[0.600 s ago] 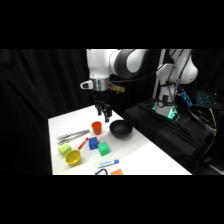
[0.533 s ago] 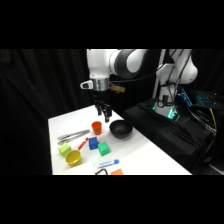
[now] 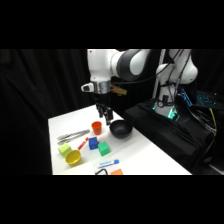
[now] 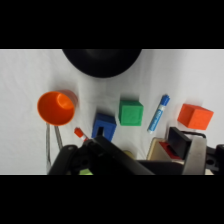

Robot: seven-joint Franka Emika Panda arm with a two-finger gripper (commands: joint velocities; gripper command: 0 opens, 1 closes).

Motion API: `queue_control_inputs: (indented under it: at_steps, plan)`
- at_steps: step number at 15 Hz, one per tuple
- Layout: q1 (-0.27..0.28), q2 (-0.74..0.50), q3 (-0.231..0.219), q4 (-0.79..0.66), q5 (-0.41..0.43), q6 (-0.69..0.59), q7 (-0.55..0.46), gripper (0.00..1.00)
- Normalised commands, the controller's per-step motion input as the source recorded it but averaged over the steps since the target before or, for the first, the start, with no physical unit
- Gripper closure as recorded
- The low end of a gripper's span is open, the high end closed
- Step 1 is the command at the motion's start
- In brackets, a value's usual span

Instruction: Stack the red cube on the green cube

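Gripper hangs above the orange cup and black bowl, holding nothing. The claw is spread wide open.

Left to right, wrist view:
- orange cup, open side up, with tongs running down toward the lower edge
- thin red marker, mostly hidden behind the linkage
- blue cube, just beside the green cube, small gap between them
- blue marker, lying between the green cube and the red cube
- black bowl at the top, cut off

In the side view the red cube sits at the table's near edge and is half cropped.

Risks:
- Wrong pick: the cup is the same colour as the red cube and much nearer the gripper.
- Red cube lies close to the table's near edge, so a bad descent could push it off.
- Blue marker is near the red cube and a finger could catch it.
- At placing, the blue cube crowds the green cube, so an outer finger could nudge either one and shift the base.

Hidden: the wrist view's lower right shows a tan and dark shape I can't identify.
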Motion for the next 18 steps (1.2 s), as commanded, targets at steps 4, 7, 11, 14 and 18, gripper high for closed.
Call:
queue_control_inputs:
  at_steps: [4,7,11,14,18]
  plan:
    - [0.085,0.25,0.034,0.33,-0.150,-0.07,0.30,0.00]
    - [0.102,0.29,0.035,0.41,-0.131,-0.12,0.25,0.00]
    - [0.101,0.26,0.026,0.41,-0.115,-0.17,0.20,0.00]
    - [0.093,0.21,0.028,0.37,-0.086,-0.17,0.18,0.00]
    - [0.115,0.12,0.044,0.24,-0.080,-0.13,0.19,0.00]
